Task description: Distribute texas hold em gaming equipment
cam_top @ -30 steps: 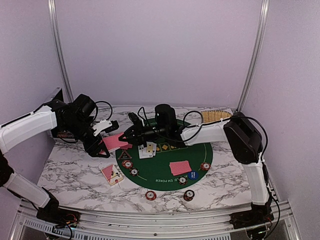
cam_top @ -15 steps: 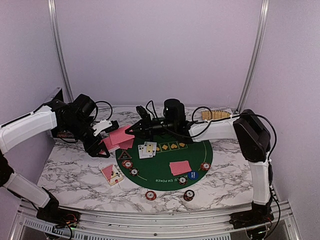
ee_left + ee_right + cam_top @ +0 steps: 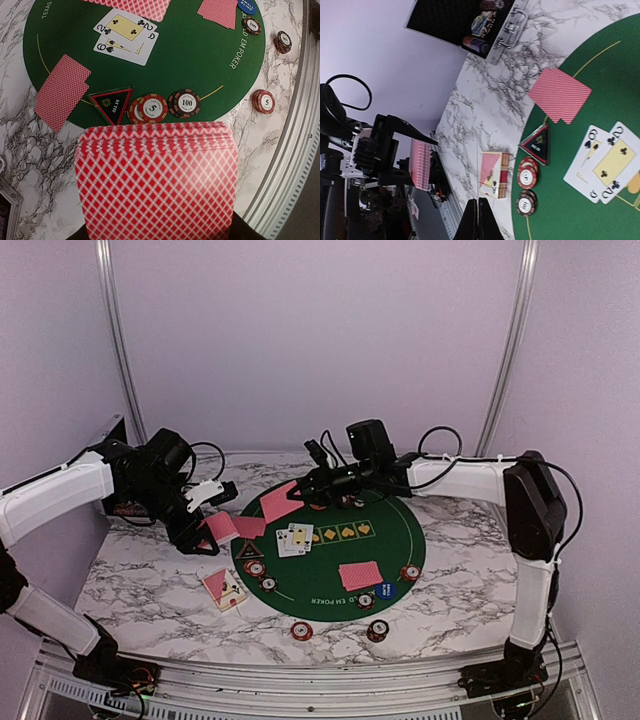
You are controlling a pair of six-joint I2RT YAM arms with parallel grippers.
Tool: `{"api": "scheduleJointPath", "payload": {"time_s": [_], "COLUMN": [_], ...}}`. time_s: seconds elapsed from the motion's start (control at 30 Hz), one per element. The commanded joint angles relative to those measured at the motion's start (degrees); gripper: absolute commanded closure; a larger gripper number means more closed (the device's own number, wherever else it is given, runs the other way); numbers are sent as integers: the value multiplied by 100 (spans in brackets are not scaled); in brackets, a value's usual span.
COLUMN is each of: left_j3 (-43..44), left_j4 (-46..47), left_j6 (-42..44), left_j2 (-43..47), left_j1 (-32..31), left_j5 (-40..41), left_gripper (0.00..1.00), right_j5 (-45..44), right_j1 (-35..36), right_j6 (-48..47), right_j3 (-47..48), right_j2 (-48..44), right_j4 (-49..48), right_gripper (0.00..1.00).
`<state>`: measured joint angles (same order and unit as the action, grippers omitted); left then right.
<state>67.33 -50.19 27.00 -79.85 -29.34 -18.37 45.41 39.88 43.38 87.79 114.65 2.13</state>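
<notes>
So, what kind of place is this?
Probably a robot test booth, not a card room: plain lilac walls, metal frame posts, and two robot arms at a marble-look table with a green poker mat.

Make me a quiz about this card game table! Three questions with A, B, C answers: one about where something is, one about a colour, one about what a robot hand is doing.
1. Where is the dark triangular button?
A. On the floor
B. On the green mat's edge, beside chip stacks
C. Inside a cup

2. What colour is the round button near the face-down pair?
A. Yellow
B. Pink
C. Blue

3. What is the right gripper doing?
A. Shut on one red-backed card
B. Open and empty
C. Holding a chip

Answers:
1 B: the left wrist view shows it at the mat's rim, next to the chips.
2 C: it shows blue from above.
3 A: the card sits in its closed jaws, up in the air.
</notes>
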Motion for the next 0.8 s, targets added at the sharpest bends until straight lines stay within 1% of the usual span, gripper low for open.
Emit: {"api": "scheduleJointPath", "payload": {"time_s": [0.0,0.1,0.23,0.37,0.53,0.63,0.77], "left_j3": [-37,-43,-78,-97,-106,-115,-85], "left_j4": [-3,-8,-8,-8,-8,-8,-8], "left_j6": [37,16,16,26,34,33,11], "left_j2": [45,57,66,75,21,5,-10], "left_j1": [16,16,16,16,16,16,16], "left_j5": [-20,-52,-54,-51,-19,-41,-76], "left_gripper": [100,100,100,100,100,100,100], "right_j5": [-1473,-2539,-3669,-4487,-5380,-6099,-6705], "right_j1": [-42,-4,111,241,485,698,956], "right_j6": [-1819,-2552,-3155,-3587,-4220,-4829,-5468], "right_j3": [812,1122,1485,1764,1668,1554,1339], "right_j2": [-234,-196,-66,132,200,275,434], "right_j4": [2167,2787,3238,3462,3166,2925,2483], "right_gripper": [100,100,100,100,100,100,100]}}
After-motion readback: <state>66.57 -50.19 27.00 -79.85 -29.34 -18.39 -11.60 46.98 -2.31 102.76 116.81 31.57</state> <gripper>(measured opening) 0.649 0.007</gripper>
